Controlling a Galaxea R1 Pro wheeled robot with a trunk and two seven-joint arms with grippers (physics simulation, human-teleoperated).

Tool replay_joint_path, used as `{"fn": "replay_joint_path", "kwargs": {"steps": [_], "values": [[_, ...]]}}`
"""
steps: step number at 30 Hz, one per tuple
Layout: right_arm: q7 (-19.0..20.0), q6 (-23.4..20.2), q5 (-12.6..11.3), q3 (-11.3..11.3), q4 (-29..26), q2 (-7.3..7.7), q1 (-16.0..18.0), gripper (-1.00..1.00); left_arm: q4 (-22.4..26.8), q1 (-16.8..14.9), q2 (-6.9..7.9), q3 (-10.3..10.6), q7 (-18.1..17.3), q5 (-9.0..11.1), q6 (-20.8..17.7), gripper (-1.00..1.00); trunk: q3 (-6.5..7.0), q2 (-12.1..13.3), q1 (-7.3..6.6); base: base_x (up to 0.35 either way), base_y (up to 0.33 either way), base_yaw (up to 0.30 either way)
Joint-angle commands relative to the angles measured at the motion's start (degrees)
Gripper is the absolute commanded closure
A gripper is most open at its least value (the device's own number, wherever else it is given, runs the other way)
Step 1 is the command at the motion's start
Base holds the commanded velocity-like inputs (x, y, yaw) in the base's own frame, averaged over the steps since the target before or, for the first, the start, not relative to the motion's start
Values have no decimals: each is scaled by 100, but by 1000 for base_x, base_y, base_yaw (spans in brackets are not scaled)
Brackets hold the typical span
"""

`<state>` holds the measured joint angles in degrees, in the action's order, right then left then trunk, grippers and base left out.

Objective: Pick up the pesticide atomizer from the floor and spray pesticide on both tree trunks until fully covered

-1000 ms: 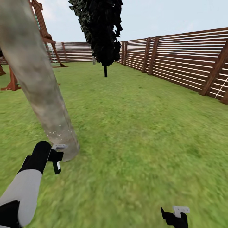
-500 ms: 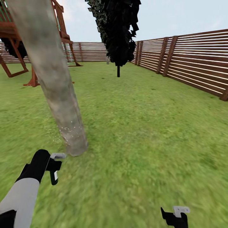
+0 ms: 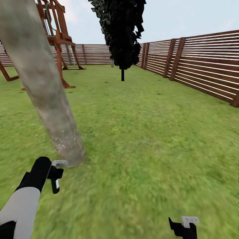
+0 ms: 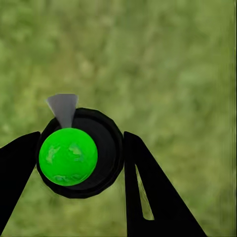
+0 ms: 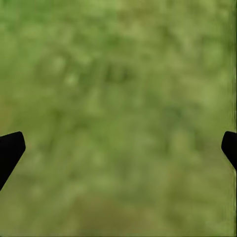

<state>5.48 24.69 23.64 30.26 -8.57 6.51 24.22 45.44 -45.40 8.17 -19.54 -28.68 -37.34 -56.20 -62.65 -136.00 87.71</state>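
The view has swung slightly; the left gripper (image 4: 79,163) jaws still clamp the pesticide atomizer (image 4: 79,153) beside the speckled tree trunk (image 3: 43,86); the right gripper (image 5: 118,148) jaws gape wide, empty.

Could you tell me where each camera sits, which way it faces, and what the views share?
Head view: from the robot's head, forward and down over the lawn at the tree trunk; left gripper and right gripper show.
Left wrist view: along the left gripper's fingers, shut on the pesticide atomizer, grass beyond.
Right wrist view: along open fingertips, grass beyond.
Shared: the lawn.
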Motion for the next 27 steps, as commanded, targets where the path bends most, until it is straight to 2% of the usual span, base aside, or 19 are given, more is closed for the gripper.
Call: {"fn": "replay_joint_path", "kwargs": {"steps": [1,3,4,5,7,10,20,27], "values": [[42,18,18,50,5,0,4,-100,7,-4,8,-10,-59,-63,-11,100,-5,-2,1,164,-244,0],[43,18,19,50,5,0,4,-100,-10,-4,168,-27,27,-56,0,100,-5,-2,1,168,-244,0],[43,18,19,50,5,0,4,-100,-16,-4,240,-153,70,-32,5,100,-5,-2,1,169,-244,0],[44,18,18,50,5,0,4,-100,-16,-4,250,-228,82,-27,19,100,-5,-2,1,169,-244,0],[47,18,18,50,5,0,4,-100,-36,-4,236,-380,311,-23,226,100,-5,-2,1,171,-244,0],[47,18,18,50,5,0,4,-100,-64,-4,227,-400,599,3,266,100,-5,-2,1,172,-244,0],[49,15,22,50,6,0,4,-100,-62,-4,21,-401,652,8,267,100,-5,-2,1,97,-262,240],[50,16,20,50,6,0,4,-100,-51,-4,18,-426,661,4,267,100,-5,-2,1,82,-260,37]]}}
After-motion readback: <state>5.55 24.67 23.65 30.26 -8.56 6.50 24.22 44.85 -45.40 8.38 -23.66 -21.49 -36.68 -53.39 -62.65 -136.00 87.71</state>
